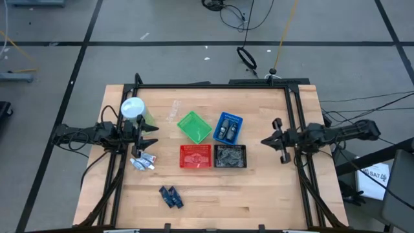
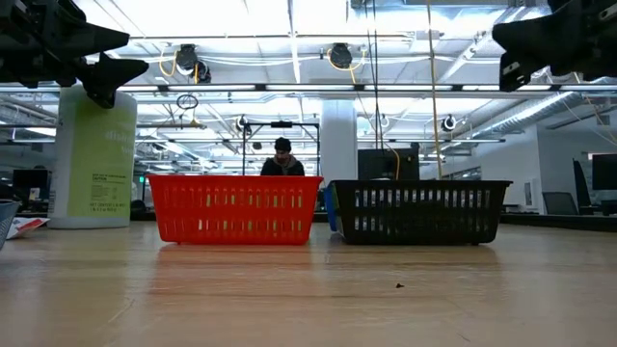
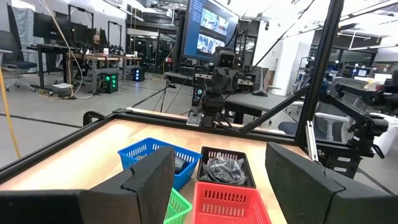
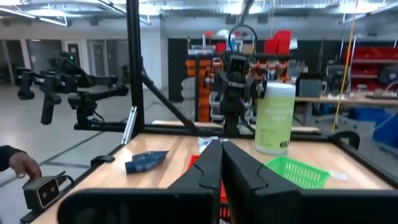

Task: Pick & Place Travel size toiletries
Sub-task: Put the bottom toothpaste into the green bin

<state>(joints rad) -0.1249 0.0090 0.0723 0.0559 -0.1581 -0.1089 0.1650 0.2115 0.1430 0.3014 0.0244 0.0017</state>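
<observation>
Left gripper (image 1: pixel 150 134) hovers at the table's left edge, fingers spread wide, gripping nothing. Right gripper (image 1: pixel 268 140) hangs at the right side, fingers pressed together, empty. Whitish tubes (image 1: pixel 143 162) lie just below the left gripper; dark blue pieces (image 1: pixel 171 196) sit nearer the front.

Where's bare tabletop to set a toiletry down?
Free: the near strip between the dark blue pieces and the right edge, below the red basket and black basket. Crowded: around the whitish tubes under the left gripper.
</observation>
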